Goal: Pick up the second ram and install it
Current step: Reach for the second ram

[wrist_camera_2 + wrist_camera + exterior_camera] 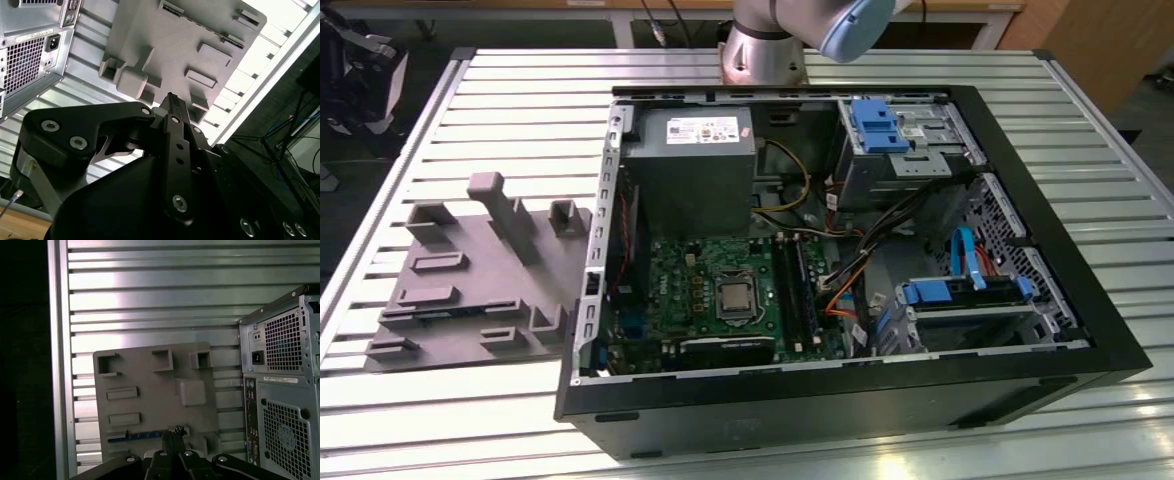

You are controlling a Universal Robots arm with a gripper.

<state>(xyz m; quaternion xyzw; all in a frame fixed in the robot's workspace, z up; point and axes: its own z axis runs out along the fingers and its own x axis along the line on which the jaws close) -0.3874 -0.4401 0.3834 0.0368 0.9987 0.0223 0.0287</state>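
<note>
In the first wrist view the second ram (140, 435), a thin dark stick with a bluish edge, stands on its long edge in a slot of the grey plastic block (150, 390). My gripper (172, 436) hangs well above the block, its tips off to one side of the stick. The fingers (166, 450) stand together with nothing between them. In the second wrist view the gripper (172, 102) points down at the grey plastic block (185, 40). In the exterior view the grey plastic block (467, 280) sits to the left of the open computer case (854, 400), whose green board (707, 270) lies inside.
The block and case rest on a slatted metal table (520, 110). The case's rear panel (280, 390) stands close beside the block. Upright posts (500, 215) rise from the block. The arm's base (767, 45) is behind the case. Cables and blue drive brackets (947, 290) fill the case's right side.
</note>
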